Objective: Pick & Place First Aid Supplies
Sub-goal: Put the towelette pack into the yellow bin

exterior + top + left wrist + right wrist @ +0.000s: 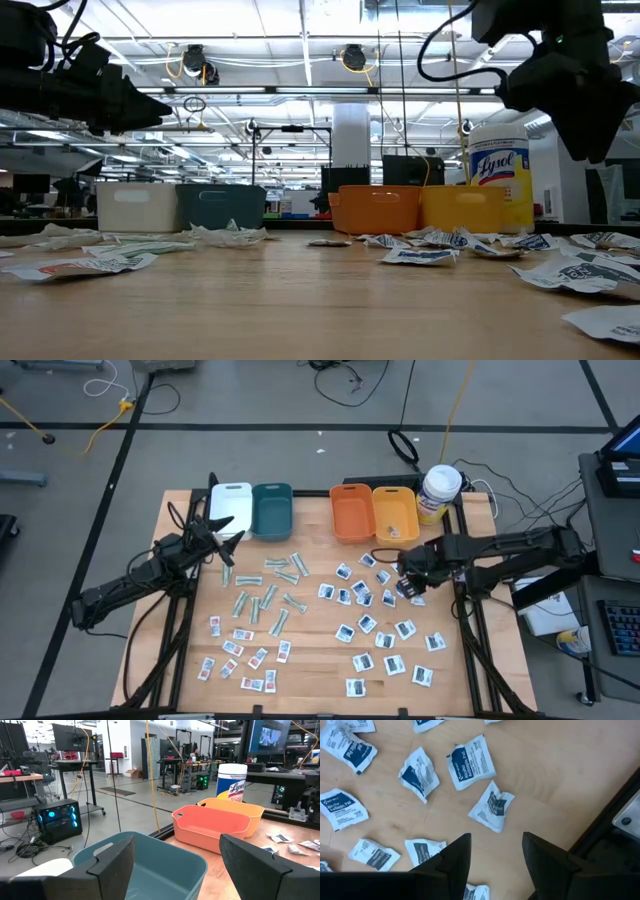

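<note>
The right end effector (492, 857), open and empty, hovers over blue-printed packets (492, 809) scattered on the desk (545, 775); they look light, thin and crinkly, so pinch a raised edge.

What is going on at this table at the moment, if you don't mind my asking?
A two-armed robot is sorting first aid packets scattered across the wooden table into bins. The right gripper hovers open and empty above the blue-printed packets near the orange bin and yellow bin. The left gripper waits open and empty in front of the white bin and teal bin. Nearly everything is still on the table.
</note>
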Robot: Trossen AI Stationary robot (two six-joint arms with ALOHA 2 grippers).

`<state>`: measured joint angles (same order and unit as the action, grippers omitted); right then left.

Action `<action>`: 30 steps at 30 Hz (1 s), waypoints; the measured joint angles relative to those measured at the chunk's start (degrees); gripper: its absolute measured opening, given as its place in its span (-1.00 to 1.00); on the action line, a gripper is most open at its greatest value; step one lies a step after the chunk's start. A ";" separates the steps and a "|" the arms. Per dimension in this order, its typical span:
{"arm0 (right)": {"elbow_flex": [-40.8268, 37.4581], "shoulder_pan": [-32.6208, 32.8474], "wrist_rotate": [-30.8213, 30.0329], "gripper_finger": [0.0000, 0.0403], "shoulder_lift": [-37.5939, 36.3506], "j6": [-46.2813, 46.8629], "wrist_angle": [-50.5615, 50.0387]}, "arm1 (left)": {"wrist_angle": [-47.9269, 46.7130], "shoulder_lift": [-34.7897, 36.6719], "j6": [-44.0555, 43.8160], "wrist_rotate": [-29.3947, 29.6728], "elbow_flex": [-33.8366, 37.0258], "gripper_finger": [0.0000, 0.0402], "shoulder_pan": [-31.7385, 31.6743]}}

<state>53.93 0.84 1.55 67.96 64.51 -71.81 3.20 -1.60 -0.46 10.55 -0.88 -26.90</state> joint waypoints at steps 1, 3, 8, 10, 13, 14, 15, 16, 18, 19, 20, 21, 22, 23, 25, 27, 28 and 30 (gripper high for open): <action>0.00 0.46 -1.14 -0.15 0.00 0.55 -0.03 | 0.00 -0.01 -0.01 0.00 0.00 0.48 0.01; -0.50 1.30 -3.54 -0.15 0.18 1.37 0.43 | 0.00 -0.01 0.00 0.00 -0.01 0.48 0.00; -5.04 1.95 -4.30 -0.15 1.27 2.64 3.40 | 0.00 -0.01 0.00 0.00 0.01 0.48 0.01; -7.65 1.95 -3.22 -0.15 1.72 2.66 6.09 | 0.00 0.02 -0.01 0.00 -0.01 0.48 -0.02; -11.20 1.93 -1.27 -0.15 2.68 2.37 11.05 | 0.00 -0.01 0.00 0.00 0.01 0.48 0.01; -12.07 1.93 -0.95 -0.15 2.96 2.22 12.83 | 0.00 -0.01 0.01 0.00 -0.01 0.48 -0.01; -12.87 1.93 -0.36 -0.15 3.17 2.02 14.42 | 0.00 0.01 0.01 0.00 -0.01 0.48 -0.02; -13.55 1.92 0.15 -0.15 3.41 1.94 15.73 | 0.00 0.00 0.01 0.00 0.00 0.48 -0.02; -14.35 1.92 0.21 -0.15 4.11 1.72 17.83 | -0.01 -0.01 0.00 0.00 -0.01 0.48 0.01; -14.72 1.92 0.25 -0.15 4.40 1.66 18.52 | 0.00 0.00 0.00 0.00 -0.01 0.48 0.01; -15.04 1.90 0.30 -0.15 4.71 1.51 19.16 | 0.00 -0.01 0.00 0.00 0.00 0.48 0.01; -15.31 1.90 0.53 -0.15 5.13 1.03 19.76 | -0.02 0.02 0.01 0.00 0.01 0.48 0.01; -15.67 1.90 1.15 -0.15 5.42 0.74 20.25 | 0.00 -0.01 0.02 0.00 -0.01 0.48 0.01; -16.06 1.90 1.64 -0.15 5.67 0.72 20.66 | 0.00 0.00 0.00 0.00 0.00 0.48 0.01; -16.58 1.91 1.74 -0.16 6.03 0.74 21.56 | -0.02 -0.01 0.01 0.00 -0.01 0.48 0.01; -17.16 1.90 1.76 -0.20 6.01 0.69 22.05 | -0.01 0.00 -0.01 0.00 -0.01 0.48 0.01; -17.35 1.90 1.74 -0.23 6.01 0.64 22.18 | -0.01 0.01 0.01 0.00 0.01 0.48 0.01; -17.49 1.90 1.78 -0.30 6.01 0.64 22.15 | 0.00 0.00 0.00 0.00 0.00 0.48 0.01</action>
<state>36.45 2.74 3.33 73.97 65.15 -49.66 3.20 -1.60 -0.47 10.55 -0.87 -26.89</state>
